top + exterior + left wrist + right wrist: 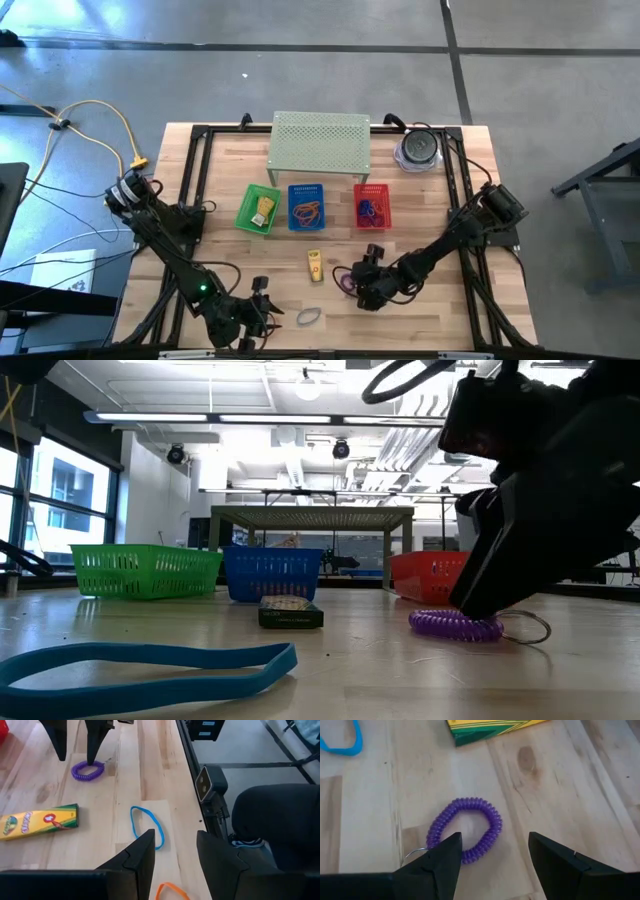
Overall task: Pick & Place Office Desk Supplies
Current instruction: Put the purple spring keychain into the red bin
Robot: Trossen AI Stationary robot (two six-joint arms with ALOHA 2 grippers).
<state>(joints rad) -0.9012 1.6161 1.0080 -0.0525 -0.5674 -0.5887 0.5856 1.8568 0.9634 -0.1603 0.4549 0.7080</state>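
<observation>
A purple coil band (470, 827) with a metal ring (412, 855) lies flat on the wooden table, right of centre near the front. My right gripper (492, 865) is open and slants down over it, one finger at the coil's rim and the other beside it. A blue rubber band (147, 825) and an orange one (172, 892) lie flat near the front edge. My left gripper (175, 855) hangs part open well above the table with nothing between its fingers. A yellow-green crayon box (314, 264) lies between the bands and the baskets. My right gripper comes at the purple coil from above, slanting from the table's right. One fingertip (92, 760) stands at the coil's rim (97, 766). Whether it touches the coil I cannot tell. The coil lies flat on the table.
Green (259, 209), blue (307, 206) and red (372, 206) baskets stand in a row mid-table, holding small items. Behind them are a pale green perforated shelf (320, 145) and a round grey-and-clear object (418, 150). A black frame (200, 160) edges the table.
</observation>
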